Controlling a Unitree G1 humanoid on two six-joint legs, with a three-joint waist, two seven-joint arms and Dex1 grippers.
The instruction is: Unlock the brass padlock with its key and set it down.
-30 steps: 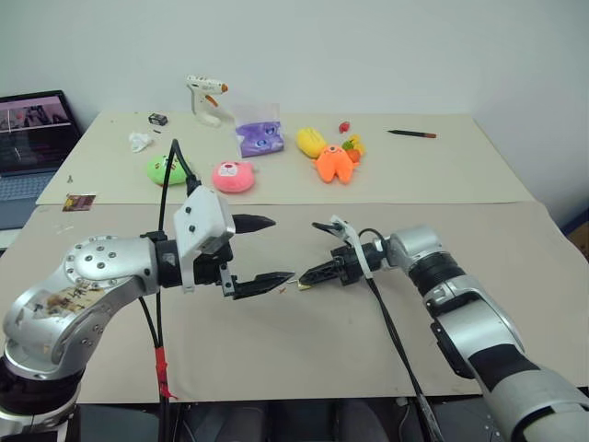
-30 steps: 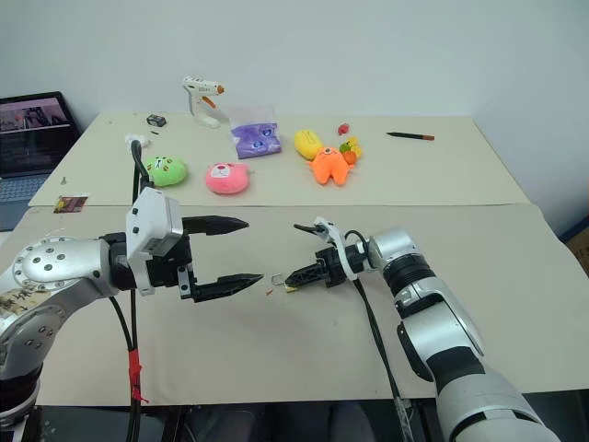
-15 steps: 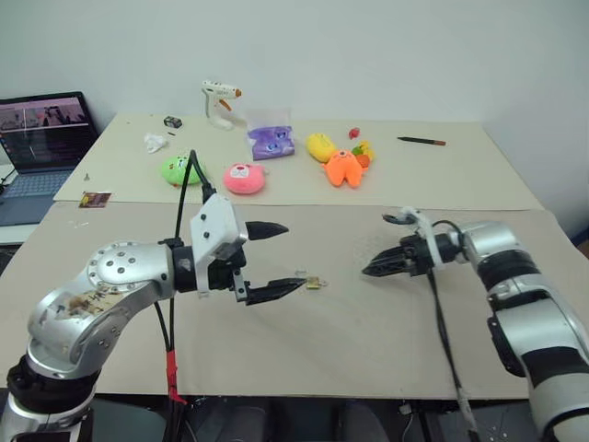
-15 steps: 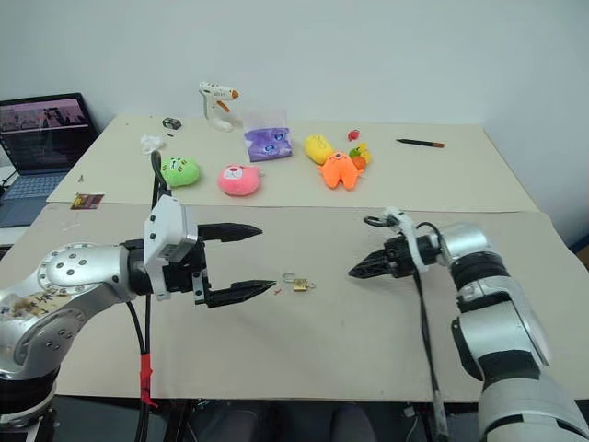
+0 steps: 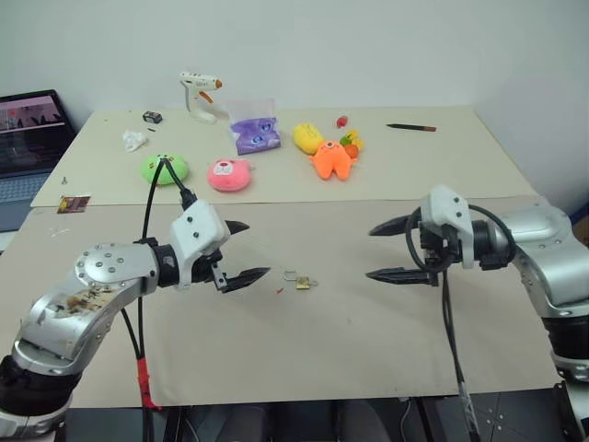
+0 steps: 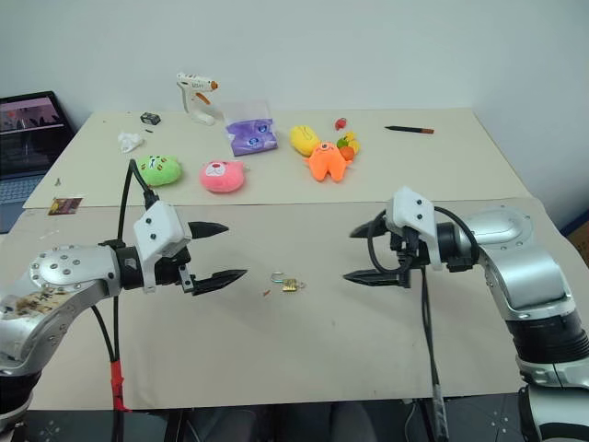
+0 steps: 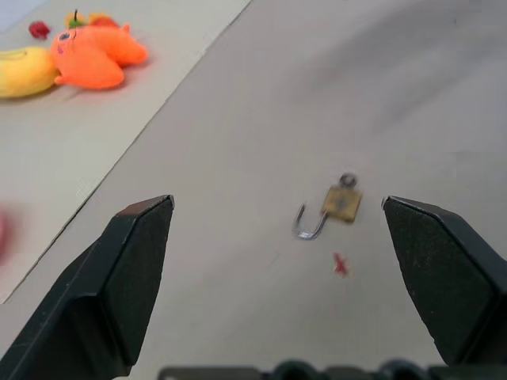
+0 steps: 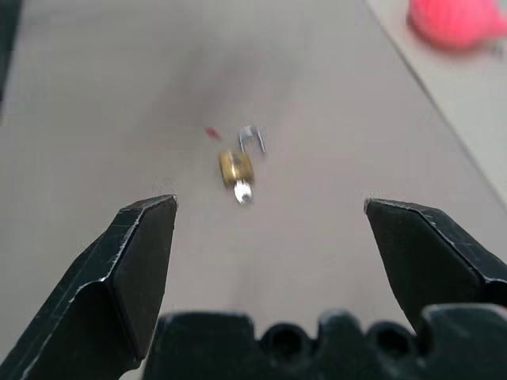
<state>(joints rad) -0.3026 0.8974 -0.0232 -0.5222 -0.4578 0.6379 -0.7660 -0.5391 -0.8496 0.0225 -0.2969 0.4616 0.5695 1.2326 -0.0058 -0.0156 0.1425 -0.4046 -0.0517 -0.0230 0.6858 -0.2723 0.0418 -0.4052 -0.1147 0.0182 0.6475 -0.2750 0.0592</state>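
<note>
Brass padlock [image 5: 301,282] lies flat on tabletop [image 5: 368,331], near centre of the front sheet, between the two grippers and touching neither; shackle [image 7: 305,226] appears swung open, hooked end free of the body. Key [image 8: 242,191] shows as a small silvery bit at the lock's end opposite the shackle, apparently seated in the body; detail too small to confirm. Tiny red speck [image 7: 340,264] on the sheet just beside the lock, towards the left gripper.

Left gripper [image 5: 241,250]: fingers spread wide, nothing between them, tips pointing towards the lock from the robot's left, held near it but apart. Left wrist view has the lock framed between the two black fingers [image 7: 131,261], clear gap on both sides.

Right gripper [image 5: 385,250]: fingers spread wide, empty, tips pointing left towards the lock; held above the tabletop and further from the lock than the left gripper. Right wrist view likewise frames lock and key between its fingers [image 8: 135,265], no contact.

Rear sheet, well apart from the work area: green plush [image 5: 166,168], pink plush [image 5: 230,174], orange plush [image 5: 331,160], yellow toy [image 5: 308,138], purple bag [image 5: 253,133], glue gun [image 5: 200,95], pen [image 5: 411,127]. Laptop [image 5: 28,138] at far left edge, screen lit.
</note>
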